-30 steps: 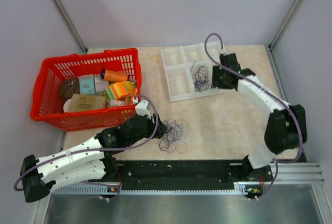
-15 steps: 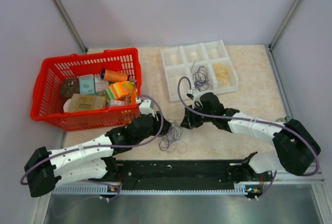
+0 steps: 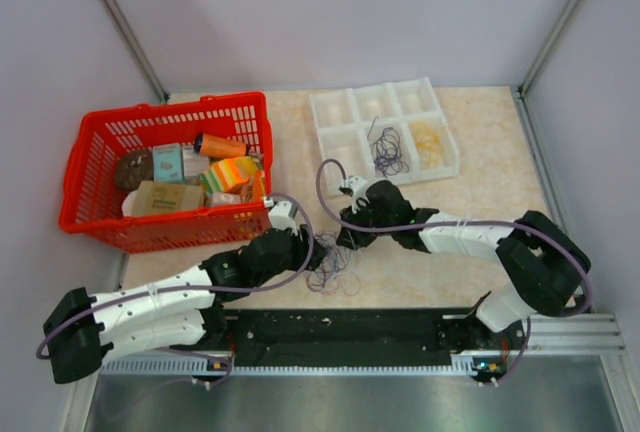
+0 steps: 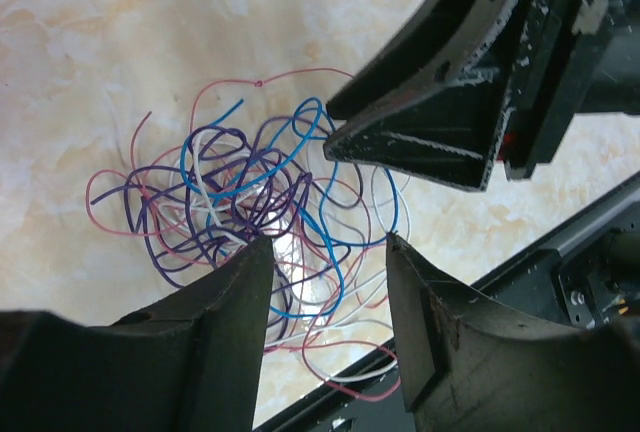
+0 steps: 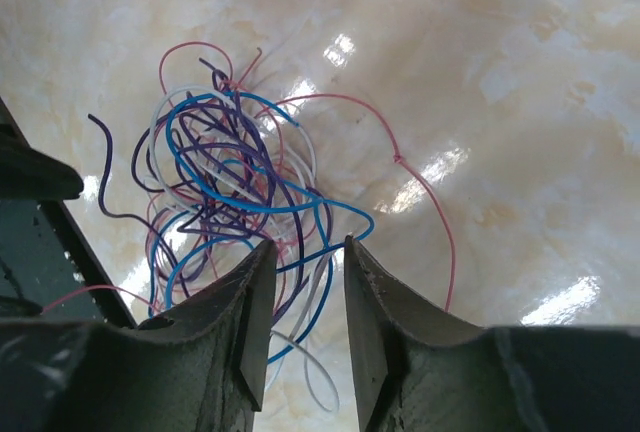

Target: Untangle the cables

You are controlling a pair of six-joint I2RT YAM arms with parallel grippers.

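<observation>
Cables [image 3: 337, 270], right claw [image 3: 349, 238] newly overhead

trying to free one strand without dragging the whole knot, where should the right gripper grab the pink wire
Take the pink wire on its outer arc past the kink, from the side away from the tangle; only there it lies apart from other strands.
</observation>
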